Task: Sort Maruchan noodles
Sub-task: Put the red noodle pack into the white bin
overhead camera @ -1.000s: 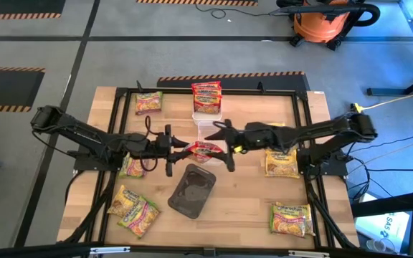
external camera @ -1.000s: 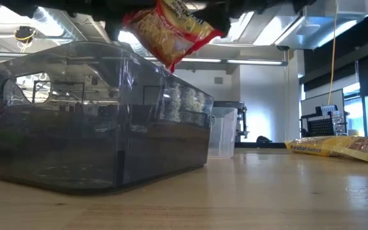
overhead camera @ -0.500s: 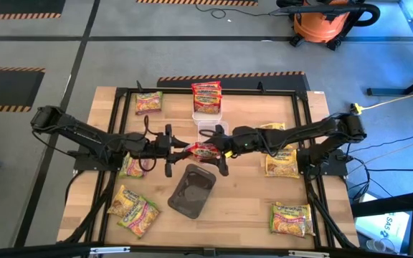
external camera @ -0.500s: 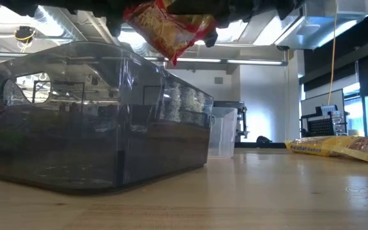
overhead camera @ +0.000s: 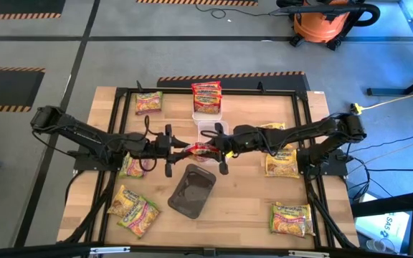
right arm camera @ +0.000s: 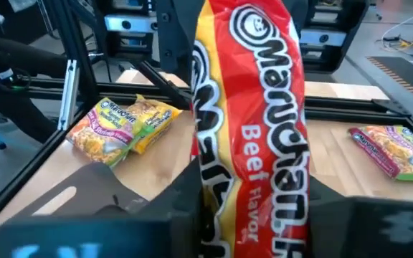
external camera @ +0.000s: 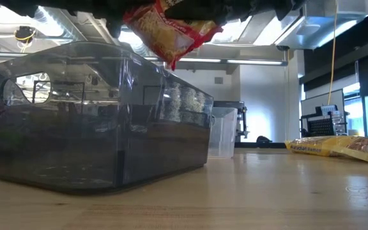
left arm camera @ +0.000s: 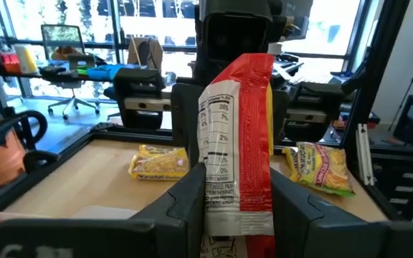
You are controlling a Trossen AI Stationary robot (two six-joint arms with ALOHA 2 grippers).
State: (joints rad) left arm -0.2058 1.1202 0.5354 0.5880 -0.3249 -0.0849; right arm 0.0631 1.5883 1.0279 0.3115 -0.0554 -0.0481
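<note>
A red Maruchan noodles packet (overhead camera: 201, 150) hangs in the air between my two grippers, above the table's middle and just beyond the dark tray (overhead camera: 191, 190). My left gripper (overhead camera: 185, 150) reaches in level from the table's left and is shut on the packet's left end. From the right, my right gripper (overhead camera: 217, 149) is shut on the other end. In the low view the packet (external camera: 171, 29) shows above the dark tray (external camera: 94, 121). Other noodle packets lie flat on the table. My left gripper pinches the packet's left end (left arm camera: 239, 204) between its two fingers (left arm camera: 192, 197), coming level from the table's left. The packet (left arm camera: 239, 129) stands on edge, lifted clear of the table. My right gripper pinches the packet's right end (right arm camera: 253, 215) between its two fingers (right arm camera: 185, 193), coming nearly level from the table's right. The packet (right arm camera: 257, 107) runs straight away from the fingers, label side showing, clear of the table.
A clear tray (overhead camera: 208, 125) at the far middle has red packets (overhead camera: 206, 97) at its far end. Green-and-pink packets (overhead camera: 149, 102) (overhead camera: 140, 215) and a yellow one (overhead camera: 124, 199) lie on the left. Yellow packets (overhead camera: 282, 163) (overhead camera: 292, 218) lie on the right.
My right gripper has moved toward the table's left and slightly down, onto the free end of the packet held by my left gripper, and has taken hold of it. The packet's right end has risen a little; the left end has stayed in place.
</note>
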